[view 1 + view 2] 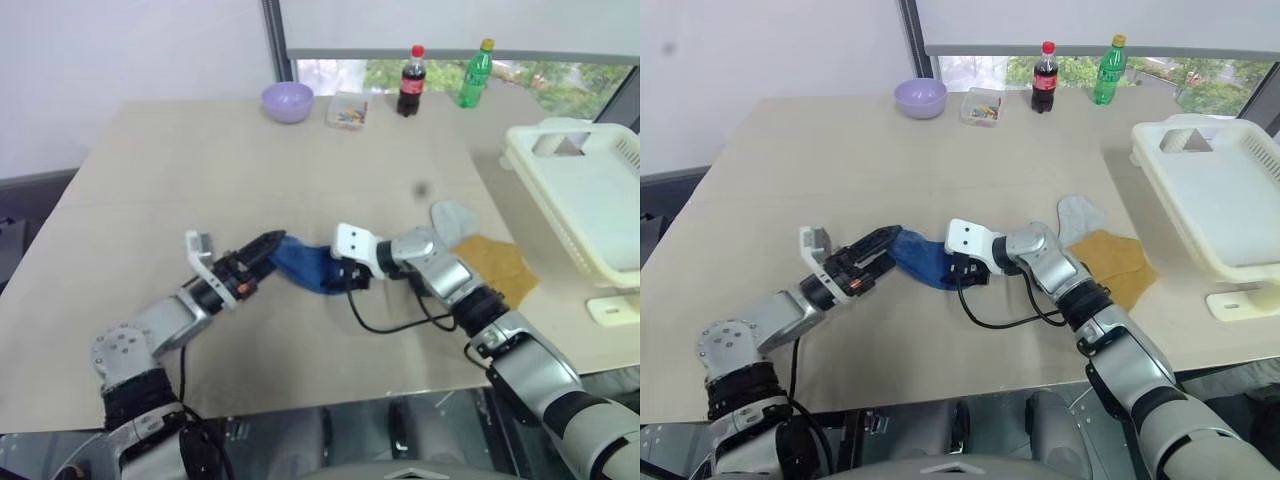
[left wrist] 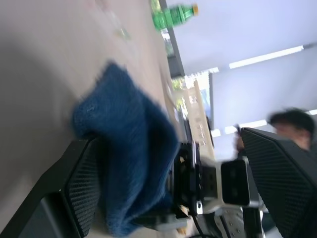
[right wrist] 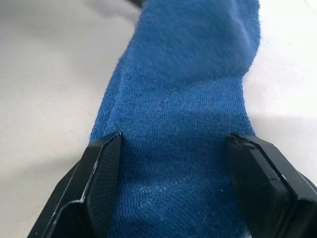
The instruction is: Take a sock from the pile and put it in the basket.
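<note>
- Three socks are counted on the tabletop (image 1: pixel 200 160): one royal blue sock (image 1: pixel 305 264), one mustard yellow sock (image 1: pixel 495 266) and one light grey sock (image 1: pixel 456 217).
- The yellow and grey socks are seen lying flat and touching each other near the basket, forming what is left of the pile; the grey one is partly overlapped by the yellow one.
- The blue sock is seen apart from them, towards the middle of the tabletop, stretched between the two tools as a soft knitted band, bunched at the left end.
- One right tool (image 3: pixel 171 163) is shown with its two black fingers set at either edge of the blue sock, the cloth spanning the gap between them, so the sock is not held at that end.
- One left tool (image 1: pixel 872 252) is shown with its fingers spread wide apart; the bunched end of the blue sock lies between them, and a closed grip is not seen.
- One cream-white basket (image 1: pixel 600 190) with slotted sides is seen at the right edge of the tabletop, well apart from the blue sock.
- At the far edge, one lilac bowl (image 1: pixel 287 101), one small clear box (image 1: pixel 347 111), one cola bottle (image 1: pixel 411 82) and one green bottle (image 1: pixel 476 74) are counted.
</note>
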Robot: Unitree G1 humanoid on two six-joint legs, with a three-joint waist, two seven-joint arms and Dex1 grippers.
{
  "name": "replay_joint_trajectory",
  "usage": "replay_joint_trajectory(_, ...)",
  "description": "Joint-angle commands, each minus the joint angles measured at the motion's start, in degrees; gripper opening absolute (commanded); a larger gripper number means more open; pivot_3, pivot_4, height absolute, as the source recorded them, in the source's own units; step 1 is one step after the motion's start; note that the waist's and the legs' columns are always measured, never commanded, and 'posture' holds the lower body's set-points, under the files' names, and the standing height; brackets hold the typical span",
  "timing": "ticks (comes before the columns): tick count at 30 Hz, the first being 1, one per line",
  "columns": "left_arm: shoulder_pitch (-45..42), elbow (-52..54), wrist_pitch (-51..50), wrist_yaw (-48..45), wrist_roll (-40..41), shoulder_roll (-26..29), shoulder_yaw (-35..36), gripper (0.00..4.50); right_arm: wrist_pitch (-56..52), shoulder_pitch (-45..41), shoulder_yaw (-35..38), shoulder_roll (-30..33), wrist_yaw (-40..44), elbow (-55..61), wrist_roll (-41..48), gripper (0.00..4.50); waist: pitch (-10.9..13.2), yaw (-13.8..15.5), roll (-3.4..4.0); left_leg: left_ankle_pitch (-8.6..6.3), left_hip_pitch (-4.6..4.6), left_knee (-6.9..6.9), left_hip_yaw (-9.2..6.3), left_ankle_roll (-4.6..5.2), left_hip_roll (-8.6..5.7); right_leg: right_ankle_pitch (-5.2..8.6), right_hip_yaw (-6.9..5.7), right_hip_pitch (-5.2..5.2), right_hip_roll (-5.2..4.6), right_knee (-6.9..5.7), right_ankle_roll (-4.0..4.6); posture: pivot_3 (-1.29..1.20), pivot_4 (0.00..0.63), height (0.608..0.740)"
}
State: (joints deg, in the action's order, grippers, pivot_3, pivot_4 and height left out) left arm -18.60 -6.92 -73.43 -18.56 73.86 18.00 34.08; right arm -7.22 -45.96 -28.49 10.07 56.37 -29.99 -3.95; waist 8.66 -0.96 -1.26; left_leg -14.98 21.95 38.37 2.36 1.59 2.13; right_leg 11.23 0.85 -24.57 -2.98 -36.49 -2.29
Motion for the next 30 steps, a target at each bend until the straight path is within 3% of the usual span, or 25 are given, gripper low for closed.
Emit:
replay_joint_trajectory(1, -2.18, 1.62, 1.75, -1.51, 1.62, -0.26, -1.31, 4.44, -1.38, 1.71, -1.65, 2.07, -0.56, -3.23, -4.05, 3.38, 0.01, 0.00, 0.00, 0.00, 0.00, 0.00, -0.01, 0.00, 0.00, 0.00, -0.01, 0.00, 0.00, 0.00, 0.00, 0.00, 0.150, 0.740)
replay_joint_trajectory(14, -4.86, -0.59, 3.67, -6.39, -1.66, -0.78, -9.51, 4.44, -0.62, 2.05, -1.91, 2.90, -1.29, -2.79, -4.92, 3.38, 0.01, -0.05, 0.00, 0.00, 0.05, -0.05, -0.06, 0.00, -0.02, 0.00, -0.07, 0.01, 0.03, 0.15, -0.01, 0.00, 0.150, 0.740)
replay_joint_trajectory(16, -5.06, -1.11, 4.05, -6.98, -2.04, -0.56, -9.92, 4.50, -0.25, 2.10, -1.62, 3.04, -1.93, -2.63, -5.01, 3.89, 0.02, -0.02, 0.00, 0.00, 0.07, -0.06, -0.07, 0.00, -0.02, 0.00, -0.08, 0.01, 0.05, 0.19, 0.00, 0.00, 0.150, 0.740)
replay_joint_trajectory(17, -5.23, -1.38, 4.18, -7.43, -2.32, -0.35, -10.15, 4.50, 0.24, 2.14, -1.37, 3.07, -2.35, -2.45, -4.92, 4.47, 0.02, -0.02, 0.00, 0.00, 0.09, -0.07, -0.10, 0.00, -0.01, 0.00, -0.10, 0.01, 0.05, 0.22, 0.00, 0.00, 0.150, 0.740)
replay_joint_trajectory(30, -5.77, -3.02, 4.93, -11.28, -5.22, 0.14, -11.75, 4.50, 2.05, 4.42, -0.52, 5.29, 1.35, 9.47, -1.69, 4.47, 0.11, 0.18, 0.00, -0.01, 0.82, -0.14, -0.53, 0.00, -0.04, -0.14, -0.52, -0.25, 0.00, 0.68, 0.22, 0.00, 0.150, 0.740)
